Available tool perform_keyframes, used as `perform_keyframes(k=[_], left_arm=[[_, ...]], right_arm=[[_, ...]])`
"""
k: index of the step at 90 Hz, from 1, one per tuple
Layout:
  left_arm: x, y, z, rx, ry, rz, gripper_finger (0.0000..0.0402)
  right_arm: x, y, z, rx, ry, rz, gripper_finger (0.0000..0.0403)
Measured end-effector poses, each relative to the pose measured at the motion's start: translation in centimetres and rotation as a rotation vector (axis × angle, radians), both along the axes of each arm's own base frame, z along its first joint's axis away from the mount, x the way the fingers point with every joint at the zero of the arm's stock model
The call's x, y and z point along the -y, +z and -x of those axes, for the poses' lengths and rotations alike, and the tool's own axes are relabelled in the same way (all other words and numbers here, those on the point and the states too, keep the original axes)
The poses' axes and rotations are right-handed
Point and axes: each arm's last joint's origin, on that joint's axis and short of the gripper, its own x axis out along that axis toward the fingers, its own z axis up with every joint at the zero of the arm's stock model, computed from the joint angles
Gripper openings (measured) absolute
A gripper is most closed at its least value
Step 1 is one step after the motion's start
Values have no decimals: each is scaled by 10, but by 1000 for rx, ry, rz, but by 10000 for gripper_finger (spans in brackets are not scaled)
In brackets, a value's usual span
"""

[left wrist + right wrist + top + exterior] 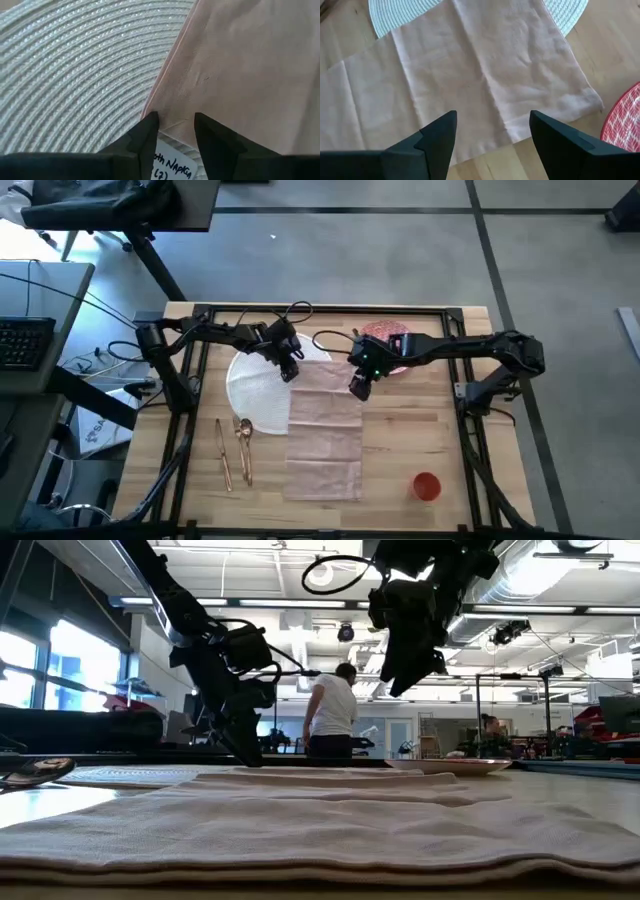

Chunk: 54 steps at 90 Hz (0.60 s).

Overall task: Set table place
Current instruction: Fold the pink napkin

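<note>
Napkin: the pale pink napkin (324, 430) lies spread flat on the table (440, 430), its far-left part overlapping the white placemat (255, 392), the rest running toward the near edge.
Left tool: the left tool (291, 370) sits low over the napkin's far corner where it overlaps the placemat; its wrist view shows the two fingers a little apart, straddling the cloth edge beside a paper label (172, 166), not yet closed on it.
Right tool: the right tool (359, 388) hangs above the napkin's far-right corner, fingers spread wide and holding nothing.
Other pieces: the pink patterned plate (387, 340) sits at the far side, partly under the right arm; the gold cutlery (235, 450) lies left of the napkin; the orange cup (427, 486) stands near the right front, well apart from the rest.
Handling: the napkin looks thin, soft and light; it should crease or bunch easily and will drape rather than keep its shape.
Where to hold: probably pinch a corner or hem, one tool at each far corner, so it lifts flat.
Risk: dragging the cloth could shift the placemat beneath it.
</note>
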Motion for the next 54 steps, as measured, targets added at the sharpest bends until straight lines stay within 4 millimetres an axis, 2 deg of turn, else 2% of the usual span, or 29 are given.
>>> perform_keyframes(k=[23, 43, 54], left_arm=[[-3, 14, -9, 25, -55, -42, 7], [-6, 23, -14, 36, -48, -39, 1], [-8, 22, -11, 12, -23, -22, 18]], right_arm=[[8, 0, 1, 0, 31, 34, 231], [21, 0, 4, -1, -6, 37, 231], [24, 0, 5, -1, -23, 32, 231]])
